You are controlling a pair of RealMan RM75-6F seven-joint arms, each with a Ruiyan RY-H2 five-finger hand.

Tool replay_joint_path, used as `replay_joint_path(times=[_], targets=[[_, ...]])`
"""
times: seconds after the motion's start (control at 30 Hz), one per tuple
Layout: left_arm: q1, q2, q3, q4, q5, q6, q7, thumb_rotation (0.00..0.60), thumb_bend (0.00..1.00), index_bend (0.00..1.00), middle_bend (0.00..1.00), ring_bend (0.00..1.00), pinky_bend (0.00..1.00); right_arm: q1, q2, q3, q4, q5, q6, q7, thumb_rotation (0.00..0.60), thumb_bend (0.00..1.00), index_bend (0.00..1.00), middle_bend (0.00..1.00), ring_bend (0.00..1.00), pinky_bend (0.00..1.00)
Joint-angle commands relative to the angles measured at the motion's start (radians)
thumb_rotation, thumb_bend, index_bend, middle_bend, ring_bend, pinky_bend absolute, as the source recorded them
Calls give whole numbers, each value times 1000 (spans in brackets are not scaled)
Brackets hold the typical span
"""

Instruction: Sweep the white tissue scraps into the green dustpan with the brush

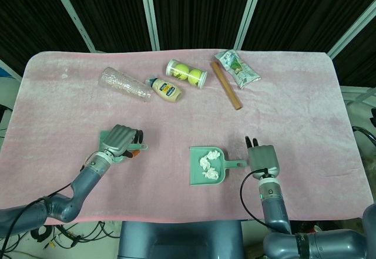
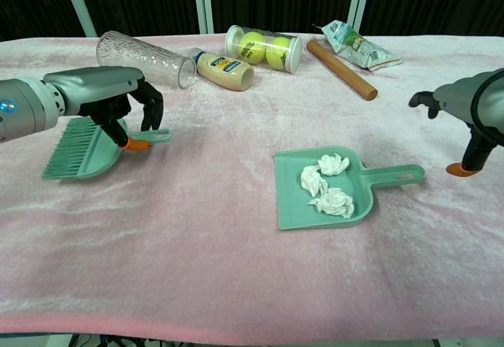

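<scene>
The green dustpan (image 1: 194, 175) (image 2: 288, 202) lies flat near the front middle of the pink cloth, with three white tissue scraps (image 1: 207, 164) (image 2: 331, 202) lying in it. Its handle (image 2: 398, 175) points toward my right hand (image 1: 263, 159) (image 2: 470, 113), which hovers just off the handle's end and holds nothing. The green brush (image 1: 106, 137) (image 2: 77, 151) is held just above the cloth at the front left, bristles pointing left. My left hand (image 1: 121, 141) (image 2: 106, 97) arches over its neck, fingers still curled round the brush handle (image 2: 156, 135).
Along the back lie a clear ribbed bottle (image 1: 124, 84), a mayonnaise bottle (image 1: 165, 88), a tube of tennis balls (image 1: 187, 73), a wooden rod (image 1: 226, 86) and a snack packet (image 1: 237, 68). The cloth's front edge is some way from both hands.
</scene>
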Motion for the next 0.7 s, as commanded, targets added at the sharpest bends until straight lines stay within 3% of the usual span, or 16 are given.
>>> replay_joint_path(times=[0.03,0.3,0.4,0.47,0.6,0.7], targets=[[4,-6,8,2,-25,-10,24,600,216,469,460,876,1000,-1,2,1,-1,1,-1,2,600,220,23,147,658,823],[25,9,-1,-28,-55,39,65,600,33,196,383,872,1000,-8,18,-16,-9,-24,-4,6,600,216,4,145,644,823],[41,26,-9,-57,-46,80,61,600,32,183,358,837,985,-14,34,-31,-18,-54,-3,10,600,211,0,141,628,811],[57,42,-16,-84,-28,121,53,600,32,183,346,753,917,-22,51,-43,-25,-85,1,20,600,209,0,136,586,771],[114,99,2,-163,75,244,27,600,31,177,304,508,650,-63,120,-90,-57,-207,0,91,600,200,0,90,329,519],[167,154,36,-226,150,324,1,600,29,145,245,375,516,-110,181,-140,-73,-326,-6,177,600,182,0,18,112,292]])
